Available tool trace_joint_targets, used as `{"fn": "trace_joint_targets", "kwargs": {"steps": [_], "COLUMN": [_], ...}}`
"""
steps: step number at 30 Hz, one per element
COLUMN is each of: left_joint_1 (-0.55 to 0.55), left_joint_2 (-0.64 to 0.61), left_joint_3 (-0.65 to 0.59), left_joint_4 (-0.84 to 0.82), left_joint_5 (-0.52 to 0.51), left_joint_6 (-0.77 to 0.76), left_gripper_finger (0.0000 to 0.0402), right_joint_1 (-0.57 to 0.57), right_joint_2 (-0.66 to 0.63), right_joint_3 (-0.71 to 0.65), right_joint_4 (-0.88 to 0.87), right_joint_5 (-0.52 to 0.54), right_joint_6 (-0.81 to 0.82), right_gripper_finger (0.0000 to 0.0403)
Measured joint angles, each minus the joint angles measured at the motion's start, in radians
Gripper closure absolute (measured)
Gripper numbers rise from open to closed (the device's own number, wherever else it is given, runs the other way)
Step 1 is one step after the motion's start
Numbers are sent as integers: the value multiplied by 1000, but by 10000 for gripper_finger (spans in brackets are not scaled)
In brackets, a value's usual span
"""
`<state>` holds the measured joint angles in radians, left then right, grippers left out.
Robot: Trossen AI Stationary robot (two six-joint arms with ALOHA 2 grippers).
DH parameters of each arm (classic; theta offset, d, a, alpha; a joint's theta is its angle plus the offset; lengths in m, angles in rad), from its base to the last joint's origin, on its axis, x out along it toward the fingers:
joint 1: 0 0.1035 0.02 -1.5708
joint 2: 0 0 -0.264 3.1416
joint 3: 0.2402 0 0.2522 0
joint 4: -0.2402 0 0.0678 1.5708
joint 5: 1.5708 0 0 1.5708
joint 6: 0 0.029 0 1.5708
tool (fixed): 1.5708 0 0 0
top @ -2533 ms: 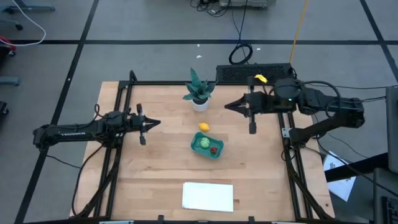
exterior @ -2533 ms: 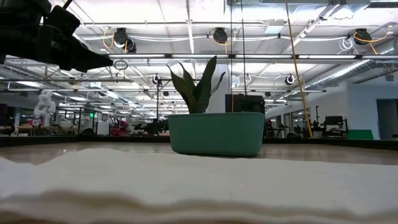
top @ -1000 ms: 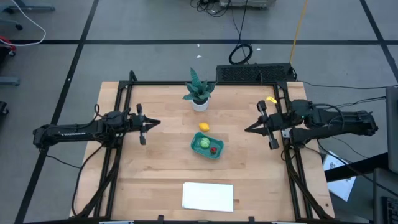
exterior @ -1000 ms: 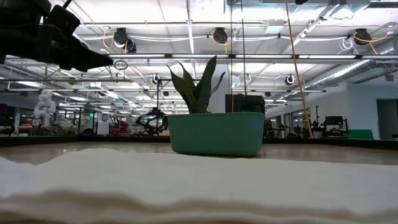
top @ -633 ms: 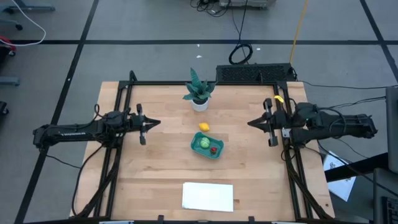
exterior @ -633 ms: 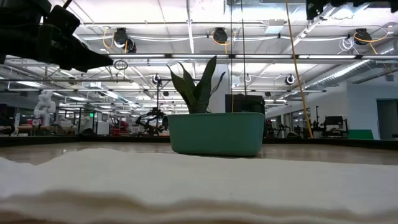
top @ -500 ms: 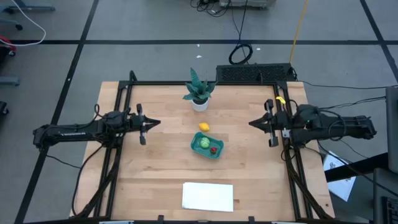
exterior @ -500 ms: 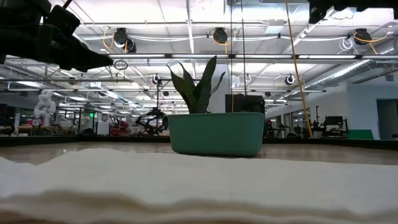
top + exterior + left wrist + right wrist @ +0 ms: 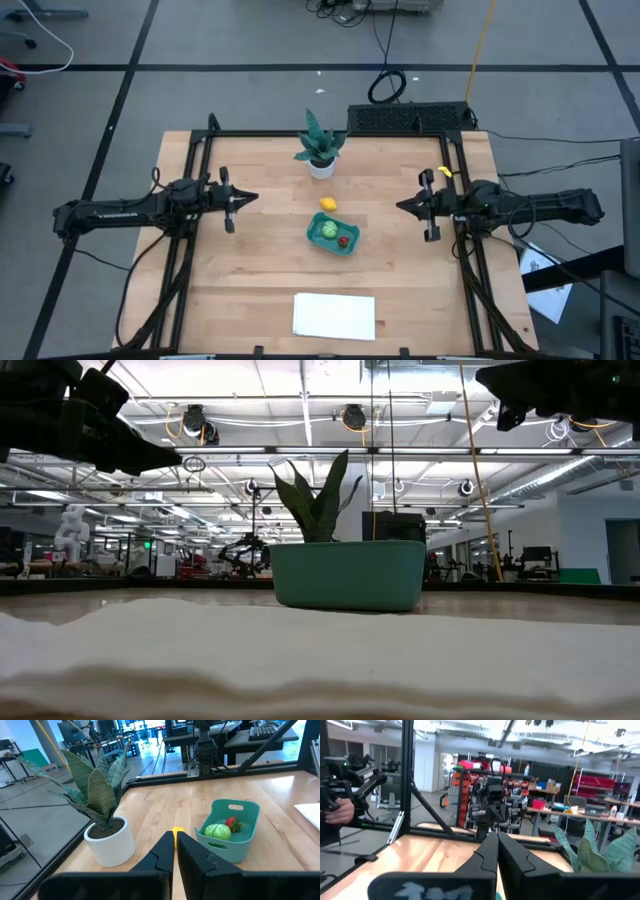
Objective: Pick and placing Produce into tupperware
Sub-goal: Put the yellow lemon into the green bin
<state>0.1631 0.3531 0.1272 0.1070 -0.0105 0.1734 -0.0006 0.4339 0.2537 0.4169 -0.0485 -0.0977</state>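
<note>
The teal tupperware (image 9: pixel 333 235) sits mid-table on its base and holds the light-green piece (image 9: pixel 328 229) and the dark red piece (image 9: pixel 344 240); the left wrist view shows both inside it (image 9: pixel 230 829). The yellow lemon piece (image 9: pixel 327 204) lies on the wood just beyond the tupperware's far side. My left gripper (image 9: pixel 252 198) hovers shut at the table's left, pointing at the lemon (image 9: pixel 177 829). My right gripper (image 9: pixel 399 206) hovers shut near the right edge, pointing left. Neither touches anything.
A spiky potted plant (image 9: pixel 320 150) stands near the far edge, behind the lemon. A white flat sheet (image 9: pixel 335 315) lies at the near edge and fills the low view's foreground (image 9: pixel 300 660). Black frame rails run along the table's sides. Bare wood lies between each gripper and the tupperware.
The right arm has drawn in over the table's right edge, rolled about its own axis and come down, so that it now shows at the top right of the low view. The produce and the tupperware have not moved.
</note>
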Motion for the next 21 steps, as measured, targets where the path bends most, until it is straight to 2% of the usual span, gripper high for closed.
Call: {"fn": "trace_joint_targets", "kwargs": {"steps": [6, 21], "left_joint_1": [0, 0], "left_joint_2": [0, 0], "left_joint_3": [0, 0], "left_joint_4": [0, -5], "left_joint_5": [0, 0], "left_joint_6": [-3, 5], "left_gripper_finger": [376, 376], "right_joint_1": [-25, -58], "right_joint_2": [0, 0], "right_joint_3": [-65, -109], "right_joint_4": [88, 82], "right_joint_5": [4, 0], "right_joint_6": [-4, -18], "right_gripper_finger": [403, 403]}}
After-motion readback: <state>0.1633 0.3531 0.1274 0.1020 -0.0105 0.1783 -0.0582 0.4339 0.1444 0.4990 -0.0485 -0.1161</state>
